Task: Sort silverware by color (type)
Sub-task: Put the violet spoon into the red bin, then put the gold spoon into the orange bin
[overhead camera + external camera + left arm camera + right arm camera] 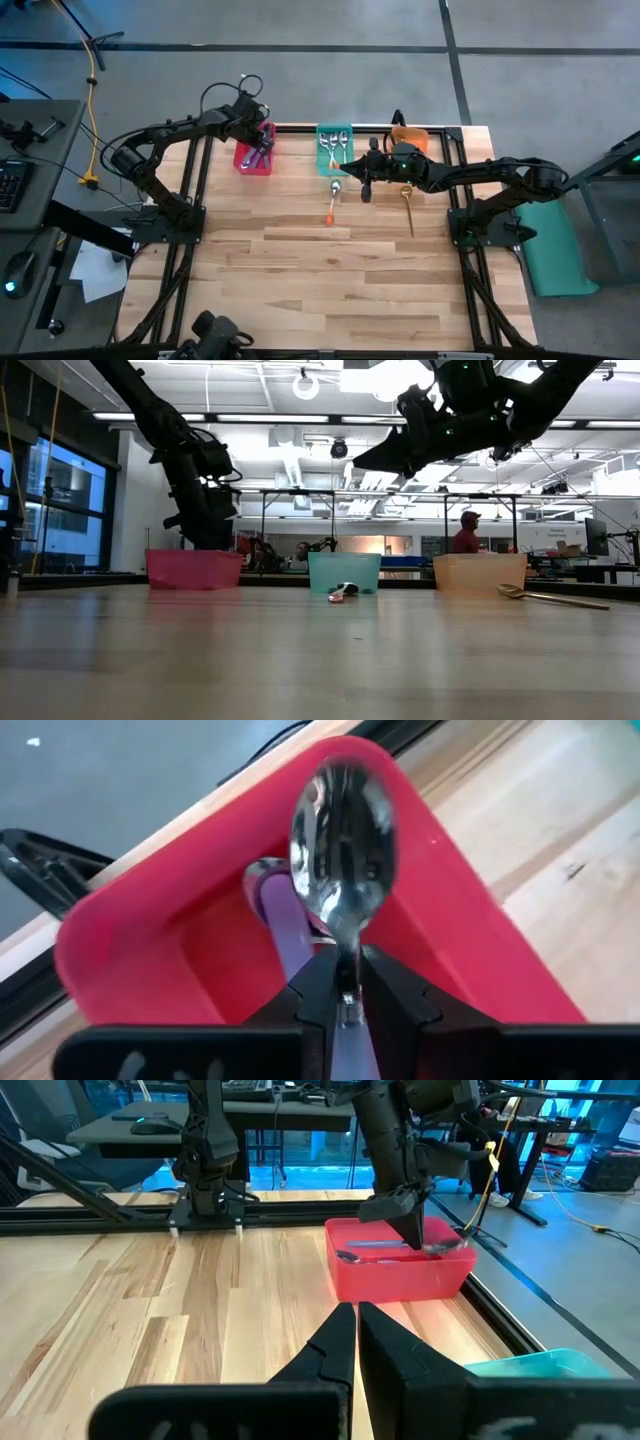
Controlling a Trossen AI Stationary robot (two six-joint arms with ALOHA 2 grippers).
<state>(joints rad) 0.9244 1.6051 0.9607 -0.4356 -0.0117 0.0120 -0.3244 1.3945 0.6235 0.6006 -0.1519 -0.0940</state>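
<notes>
My left gripper [347, 965] is over the red bin [470, 950] at the table's far left, shut on a purple-handled spoon [343, 830]. A second purple-handled spoon [285, 925] lies inside that bin. My right gripper [355, 1312] is shut and empty. It hangs in the air [347, 178] near the teal bin [335, 150], which holds several spoons. An orange-handled spoon [333, 205] lies flat on the table just near of it. A gold spoon [408, 205] lies flat to its right. My left gripper pinches the purple-handled spoon between its two fingers at the neck [347, 945], where the silver bowl meets the handle. The fingers come from above, slanting down into the red bin, and lie along the spoon. The bowl sticks out past the fingertips, lifted clear over the bin's inside.
An orange bin [410, 138] stands at the far edge, right of the teal one. The three bins line the table's far side [345, 572]. The near half of the wooden table [330, 290] holds no objects. People show in the room beyond.
</notes>
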